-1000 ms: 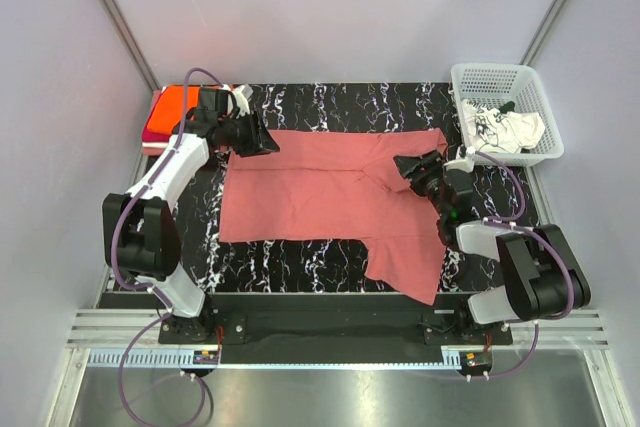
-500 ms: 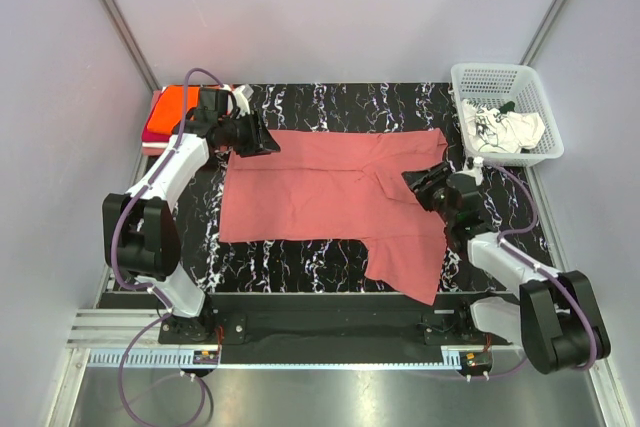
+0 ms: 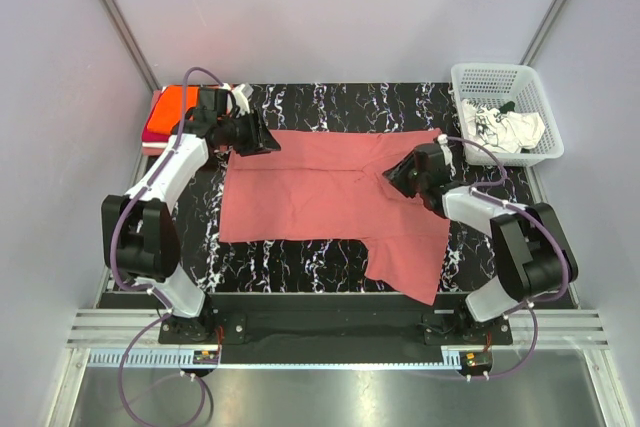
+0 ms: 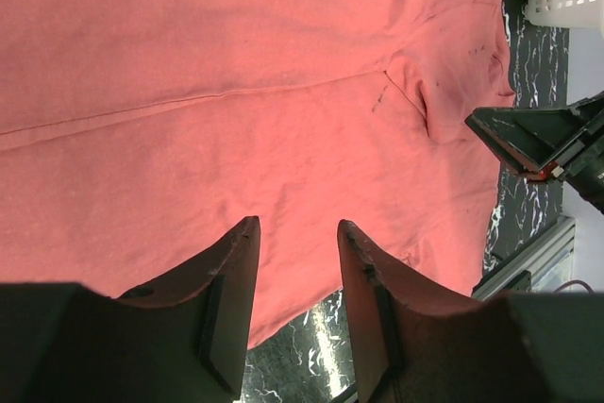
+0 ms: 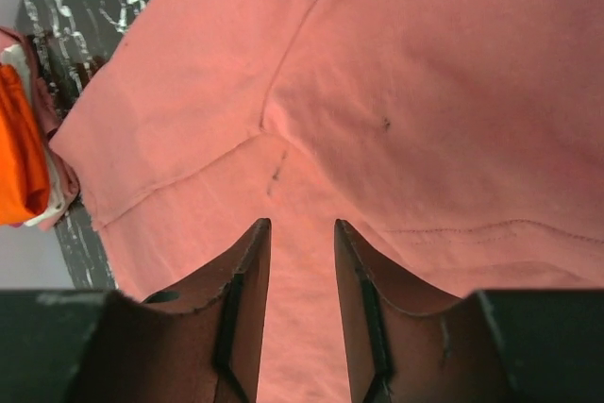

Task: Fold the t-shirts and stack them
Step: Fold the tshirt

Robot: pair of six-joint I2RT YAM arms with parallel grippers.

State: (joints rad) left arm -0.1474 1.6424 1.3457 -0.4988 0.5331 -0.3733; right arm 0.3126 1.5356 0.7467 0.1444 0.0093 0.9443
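A dusty rose-red t-shirt (image 3: 310,197) lies spread flat on the black marble table (image 3: 340,102), one sleeve hanging toward the near right. My left gripper (image 3: 266,141) is open and empty, hovering over the shirt's far left corner; its wrist view (image 4: 294,233) shows the shirt (image 4: 236,92) beneath. My right gripper (image 3: 393,175) is open and empty over the shirt near the right sleeve seam; its wrist view (image 5: 302,228) shows the seam (image 5: 274,162) just ahead. Folded orange and magenta t-shirts (image 3: 170,110) lie at the far left. A white t-shirt with black print (image 3: 505,129) lies in the basket.
A white plastic mesh basket (image 3: 470,77) stands at the far right corner, on the table. The orange and magenta stack sits beside the table's far left corner. Grey walls close in on both sides and the back.
My right arm has swung its elbow outward and then back, and its gripper now sits slightly farther left over the shirt. My left arm has not moved.
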